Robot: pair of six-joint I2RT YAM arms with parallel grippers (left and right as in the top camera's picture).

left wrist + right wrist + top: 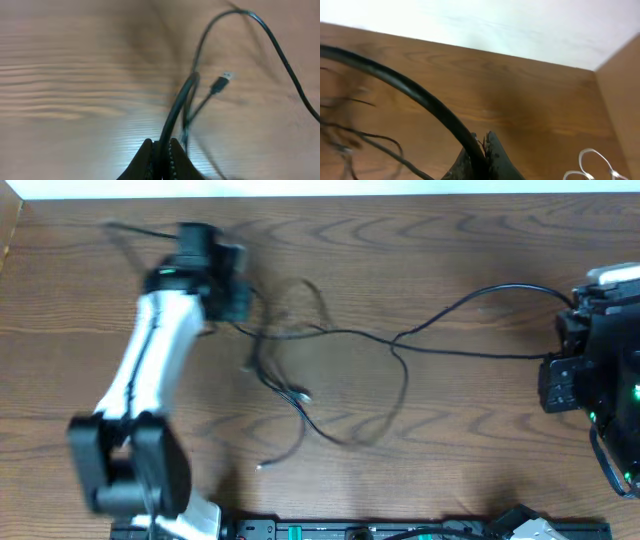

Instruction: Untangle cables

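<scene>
A thin black cable (450,352) stretches across the wooden table between my two grippers, and a second strand arcs above it (480,295). A tangle of thin black loops (290,380) lies in the left middle, and a loose plug end (262,466) trails toward the front. My left gripper (238,308) is shut on the black cable (172,115), which rises from between its closed jaws (160,142). A small USB plug (225,79) lies on the wood beyond. My right gripper (482,136) is shut on the black cable (415,92). A white cable loop (594,161) shows at the bottom right of the right wrist view.
A black rail (350,530) runs along the table's front edge. A pale wall (495,25) stands behind the table, and a wooden side panel (622,100) rises at the right. The right arm's body (600,370) fills the table's right end.
</scene>
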